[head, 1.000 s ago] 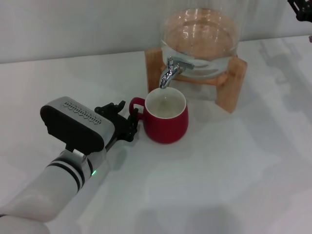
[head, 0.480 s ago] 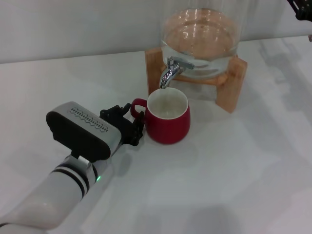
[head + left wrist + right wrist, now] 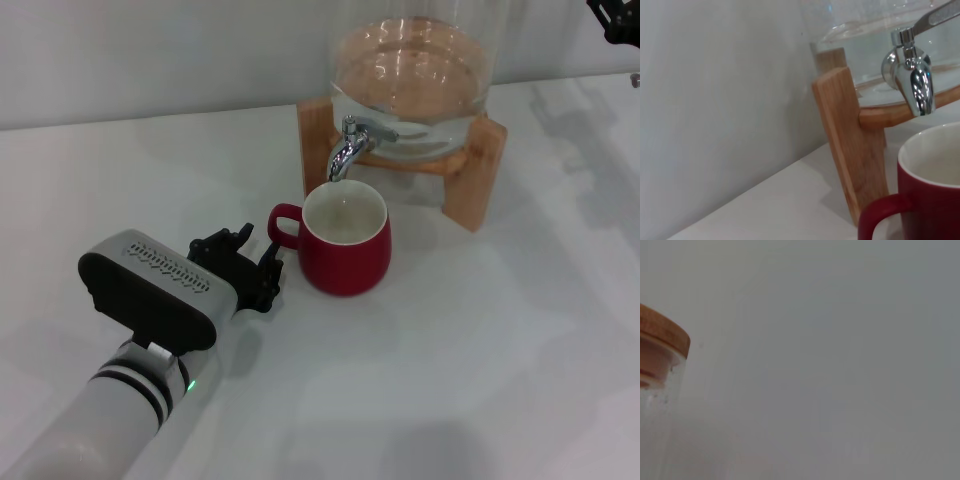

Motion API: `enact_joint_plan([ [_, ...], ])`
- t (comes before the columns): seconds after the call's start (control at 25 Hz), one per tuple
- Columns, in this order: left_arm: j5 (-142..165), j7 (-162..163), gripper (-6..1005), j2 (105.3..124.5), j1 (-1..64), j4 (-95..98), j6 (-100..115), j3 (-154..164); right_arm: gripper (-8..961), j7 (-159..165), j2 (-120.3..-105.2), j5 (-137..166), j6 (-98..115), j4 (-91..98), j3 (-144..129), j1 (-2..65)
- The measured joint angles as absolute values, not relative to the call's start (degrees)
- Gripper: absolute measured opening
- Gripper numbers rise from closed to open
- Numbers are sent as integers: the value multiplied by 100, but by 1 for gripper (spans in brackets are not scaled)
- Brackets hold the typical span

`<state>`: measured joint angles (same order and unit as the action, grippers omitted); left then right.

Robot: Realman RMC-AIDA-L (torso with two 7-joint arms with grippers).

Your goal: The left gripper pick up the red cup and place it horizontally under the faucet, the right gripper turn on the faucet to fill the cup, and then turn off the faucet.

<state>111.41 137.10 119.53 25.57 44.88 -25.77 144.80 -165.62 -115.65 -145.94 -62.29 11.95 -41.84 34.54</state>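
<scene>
A red cup [image 3: 346, 244] stands upright on a white table [image 3: 480, 350], directly below the down-curved spout of a chrome faucet [image 3: 350, 146]. The cup's white inside faces up and its small loop handle points toward the left hand [image 3: 250, 262]. That hand sits low over the table just beside the handle, its black fingers [image 3: 266, 272] apart and not touching the cup; a narrow gap shows between the fingertips and the handle. Beyond the hand and cup, the faucet is fitted to a clear glass dispenser [image 3: 412, 70] holding water, which rests on a wooden stand [image 3: 474, 180].

From the left wrist view, the cup's rim [image 3: 935, 150] and handle are close ahead of the hand, with the faucet [image 3: 912, 75] hanging just above the cup's opening and the wooden stand [image 3: 850, 145] behind it.

The right hand [image 3: 612, 20] is high and far off, at the far right corner beyond the dispenser; whether its fingers are apart or together cannot be told.
</scene>
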Motion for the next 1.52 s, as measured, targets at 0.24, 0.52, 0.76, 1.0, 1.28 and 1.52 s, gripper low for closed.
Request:
enact_joint_plan([
  [0.24, 11140, 13410, 341, 11940, 2286, 4744, -2601, 14393, 675, -16578, -11556, -14590, -6143, 1195, -4235, 3486],
  [0.52, 11138, 12933, 343, 11936, 1799, 5057, -2871, 14246, 675, -16584, -11547, -14594, -6135, 1195, -4236, 3505],
  [0.76, 11171, 12691, 345, 11946, 1403, 5263, -3329, 14299, 675, -16584, -11540, -14607, -6134, 1202, -4233, 3521],
  [1.0, 11196, 12578, 346, 11943, 1059, 5349, -4131, 14417, 675, -16564, -11544, -14606, -6151, 1220, -4227, 3517],
  [1.28, 11202, 12590, 348, 11935, 838, 5252, -5488, 14522, 675, -16567, -11564, -14625, -6176, 1202, -4200, 3448],
  [1.52, 11205, 12989, 350, 11942, 776, 4713, -7531, 14553, 675, -16590, -11549, -14691, -6179, 1227, -4162, 3374],
])
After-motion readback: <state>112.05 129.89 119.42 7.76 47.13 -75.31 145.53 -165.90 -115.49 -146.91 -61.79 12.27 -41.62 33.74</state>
